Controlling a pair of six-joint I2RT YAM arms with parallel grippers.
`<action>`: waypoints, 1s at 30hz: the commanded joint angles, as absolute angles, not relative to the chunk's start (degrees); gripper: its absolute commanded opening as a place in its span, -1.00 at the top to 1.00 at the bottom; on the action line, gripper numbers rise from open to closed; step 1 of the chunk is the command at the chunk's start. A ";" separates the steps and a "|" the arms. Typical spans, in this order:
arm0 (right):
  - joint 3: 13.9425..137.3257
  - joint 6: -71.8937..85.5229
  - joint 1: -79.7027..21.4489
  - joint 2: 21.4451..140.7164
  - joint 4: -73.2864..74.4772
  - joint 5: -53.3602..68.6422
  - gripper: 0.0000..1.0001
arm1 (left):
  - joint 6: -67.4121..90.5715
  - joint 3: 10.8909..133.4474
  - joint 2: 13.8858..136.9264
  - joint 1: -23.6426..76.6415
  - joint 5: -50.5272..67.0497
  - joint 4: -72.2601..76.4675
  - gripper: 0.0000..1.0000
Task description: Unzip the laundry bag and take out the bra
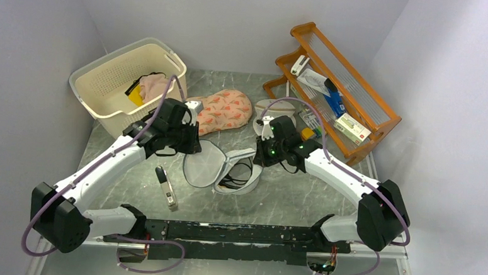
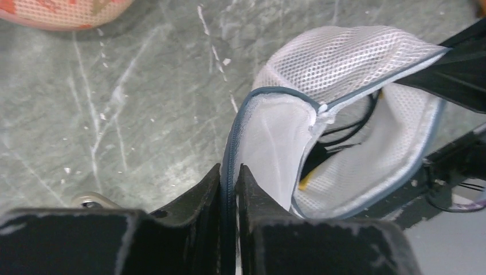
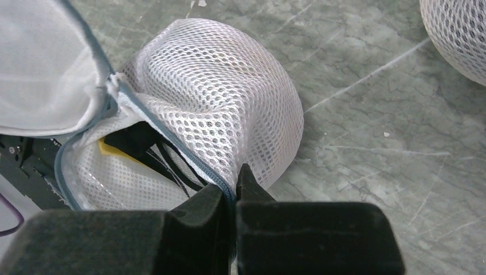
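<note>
The white mesh laundry bag (image 1: 246, 183) lies mid-table with its zip open. Its round lid flap (image 1: 203, 165) is folded out to the left. My left gripper (image 1: 193, 149) is slightly open around the lid's blue-grey zip edge, seen in the left wrist view (image 2: 229, 169). My right gripper (image 1: 260, 156) is shut on the zip rim of the bag's body (image 3: 229, 97), seen in the right wrist view (image 3: 229, 183). Inside the open mouth lies the bra: black straps (image 3: 137, 140) and a yellow tag (image 3: 109, 148), also visible in the left wrist view (image 2: 341, 129).
A cream laundry basket (image 1: 99, 82) stands back left. A pink patterned pad (image 1: 224, 108) lies behind the bag. A second white mesh bag (image 1: 274, 106) sits by a wooden rack (image 1: 358, 74) at back right. A small black and silver object (image 1: 166, 187) lies front left.
</note>
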State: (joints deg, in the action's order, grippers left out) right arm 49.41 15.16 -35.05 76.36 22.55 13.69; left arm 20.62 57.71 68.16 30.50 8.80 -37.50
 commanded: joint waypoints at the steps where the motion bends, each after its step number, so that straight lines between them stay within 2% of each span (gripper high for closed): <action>1: 49.24 13.89 -34.63 75.51 19.43 16.13 1.00 | 14.37 59.98 68.27 30.10 -1.18 -39.44 0.51; 4: 48.47 14.16 -34.69 74.80 17.63 17.61 1.00 | 11.71 61.90 67.63 30.14 -3.73 -38.41 0.32; 8: 48.51 14.82 -34.64 74.66 16.71 17.91 1.00 | 10.76 65.99 68.49 30.10 -5.77 -39.76 -0.16; 10: 48.28 15.15 -34.74 74.50 16.50 17.79 1.00 | 11.81 67.04 68.27 30.15 -3.87 -39.60 -0.26; 16: 47.04 15.76 -34.77 73.47 16.29 16.04 0.89 | 20.45 61.93 65.09 30.21 18.56 -27.97 -0.22; 20: 45.67 16.54 -34.78 72.36 14.83 15.71 0.86 | 32.43 52.31 63.47 32.58 27.94 -12.42 -0.15; 23: 45.35 17.15 -34.72 72.25 14.04 16.88 0.88 | 36.58 48.47 64.63 37.74 24.95 -4.86 -0.07; 30: 44.91 18.60 -35.05 70.34 15.02 14.51 0.96 | 39.14 48.23 71.52 47.99 16.78 1.42 0.25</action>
